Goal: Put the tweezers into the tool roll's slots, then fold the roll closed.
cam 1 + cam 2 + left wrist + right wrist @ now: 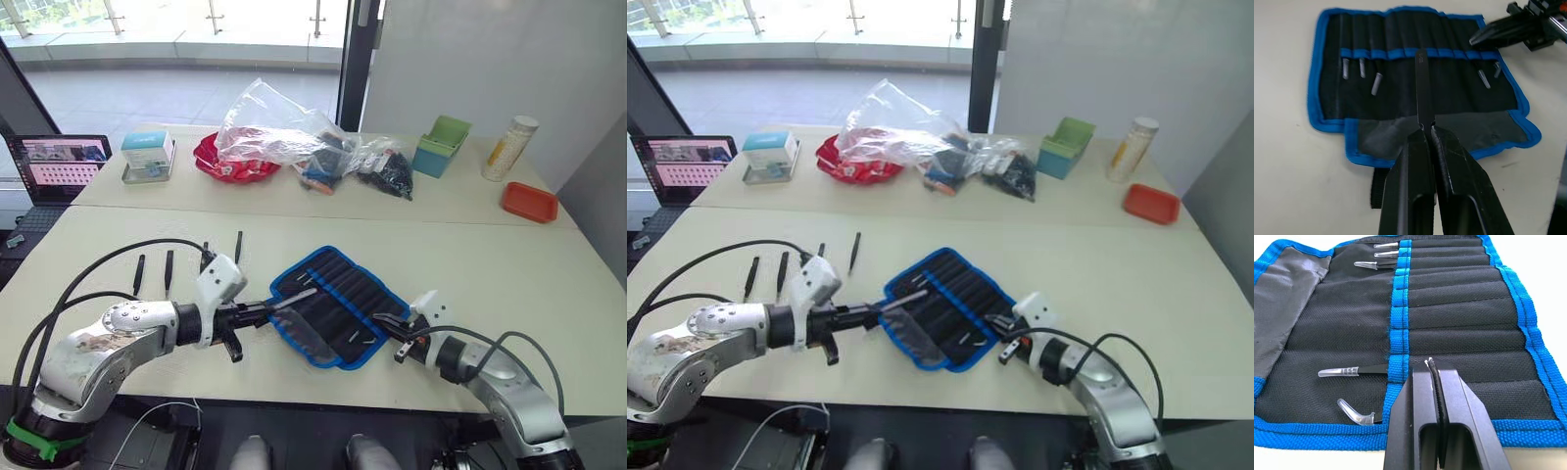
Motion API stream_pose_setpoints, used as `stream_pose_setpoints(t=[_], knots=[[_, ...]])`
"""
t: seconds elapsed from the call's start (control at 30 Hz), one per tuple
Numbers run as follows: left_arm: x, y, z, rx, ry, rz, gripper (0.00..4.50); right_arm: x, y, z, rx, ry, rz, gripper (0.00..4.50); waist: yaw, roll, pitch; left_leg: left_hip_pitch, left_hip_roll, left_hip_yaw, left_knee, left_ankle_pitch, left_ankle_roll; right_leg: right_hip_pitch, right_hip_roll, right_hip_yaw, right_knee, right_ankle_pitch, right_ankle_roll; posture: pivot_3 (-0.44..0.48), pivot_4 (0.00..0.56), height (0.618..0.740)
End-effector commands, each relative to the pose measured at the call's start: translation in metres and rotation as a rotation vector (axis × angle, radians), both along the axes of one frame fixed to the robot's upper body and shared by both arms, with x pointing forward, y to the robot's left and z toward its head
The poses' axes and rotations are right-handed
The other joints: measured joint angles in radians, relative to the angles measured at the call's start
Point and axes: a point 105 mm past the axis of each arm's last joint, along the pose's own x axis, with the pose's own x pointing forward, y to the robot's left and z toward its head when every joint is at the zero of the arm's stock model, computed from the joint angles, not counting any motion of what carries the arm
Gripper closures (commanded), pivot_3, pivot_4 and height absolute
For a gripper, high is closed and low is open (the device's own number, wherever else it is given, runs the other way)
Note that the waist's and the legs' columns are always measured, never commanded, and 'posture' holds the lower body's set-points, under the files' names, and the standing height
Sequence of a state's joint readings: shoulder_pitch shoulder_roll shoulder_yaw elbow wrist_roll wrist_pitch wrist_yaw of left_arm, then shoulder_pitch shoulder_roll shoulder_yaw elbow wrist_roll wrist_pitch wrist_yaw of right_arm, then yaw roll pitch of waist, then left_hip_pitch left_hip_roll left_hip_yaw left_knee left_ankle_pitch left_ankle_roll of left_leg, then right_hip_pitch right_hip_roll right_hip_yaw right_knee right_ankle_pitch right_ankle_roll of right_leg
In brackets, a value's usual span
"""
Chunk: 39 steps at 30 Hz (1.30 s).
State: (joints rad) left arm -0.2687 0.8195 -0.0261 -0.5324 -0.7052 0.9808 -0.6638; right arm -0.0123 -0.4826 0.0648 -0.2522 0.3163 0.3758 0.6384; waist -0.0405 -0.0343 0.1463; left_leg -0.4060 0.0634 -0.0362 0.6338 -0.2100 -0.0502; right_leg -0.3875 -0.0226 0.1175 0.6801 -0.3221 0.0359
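Note:
The tool roll (345, 284) lies open on the near table, its slots (1400, 53) crossed by a blue band. Several clear-capped tools (1376, 83) are tucked in at both ends. My left gripper (266, 308) is shut on one of the tweezers (1422, 88). That piece reaches over the grey flap, and its tip is at the blue band near the middle slots. My right gripper (1429, 364) is shut, and its tips rest on the roll's opposite end beside two capped tools. Three loose tweezers (139, 274) (168, 272) (237, 247) lie left of the roll. Another of the tweezers (820, 251) is partly behind my left wrist.
A laptop stands beyond the table's left edge. On the far table stand a small box (147, 155), a red bowl (233, 164), clear plastic bags (284, 127), a green bin (441, 145), a bottle (509, 147) and a red tray (529, 202). Black cables loop over my left arm.

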Motion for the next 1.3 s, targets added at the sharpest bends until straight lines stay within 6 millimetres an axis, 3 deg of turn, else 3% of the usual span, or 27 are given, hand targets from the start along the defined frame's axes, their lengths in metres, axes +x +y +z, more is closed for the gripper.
stream_pose_setpoints(t=[0.03,0.13,0.5,1.03,1.3], knots=[[0.009,-0.001,0.003,0.063,0.008,0.036,4.50,-0.003,0.002,-0.008,-0.017,0.027,-0.004,4.49,0.000,0.000,0.000,0.000,0.000,0.000,0.000,0.000,0.000,0.000,0.000,0.000,0.000,0.000,0.000,0.000,0.150,0.723],[0.017,0.002,0.001,0.145,0.023,0.071,4.50,-0.003,0.006,-0.004,-0.008,0.017,0.003,4.49,-0.002,0.000,0.000,0.000,0.000,0.000,0.001,0.000,0.000,0.000,0.000,0.001,0.000,0.000,0.000,0.000,0.150,0.723],[0.031,-0.008,0.005,0.185,0.079,0.109,4.50,-0.002,0.007,-0.003,-0.024,-0.003,-0.011,4.49,-0.002,0.000,0.000,-0.001,-0.001,0.000,0.000,0.000,0.000,0.000,0.000,0.001,0.000,0.000,0.000,0.000,0.150,0.723],[0.036,-0.030,-0.006,0.198,0.117,0.039,4.50,0.002,0.007,-0.004,-0.046,-0.012,-0.061,4.49,0.001,0.000,0.000,-0.001,-0.002,0.000,0.001,0.000,0.000,0.000,0.000,0.003,0.000,0.000,0.000,0.000,0.150,0.723],[0.041,-0.042,-0.009,0.203,0.126,0.026,4.50,0.002,0.009,0.005,-0.031,-0.022,-0.073,4.49,0.006,0.000,0.000,-0.001,-0.003,-0.001,0.001,0.000,0.000,0.000,0.000,0.003,0.000,0.000,0.000,0.000,0.150,0.723]])
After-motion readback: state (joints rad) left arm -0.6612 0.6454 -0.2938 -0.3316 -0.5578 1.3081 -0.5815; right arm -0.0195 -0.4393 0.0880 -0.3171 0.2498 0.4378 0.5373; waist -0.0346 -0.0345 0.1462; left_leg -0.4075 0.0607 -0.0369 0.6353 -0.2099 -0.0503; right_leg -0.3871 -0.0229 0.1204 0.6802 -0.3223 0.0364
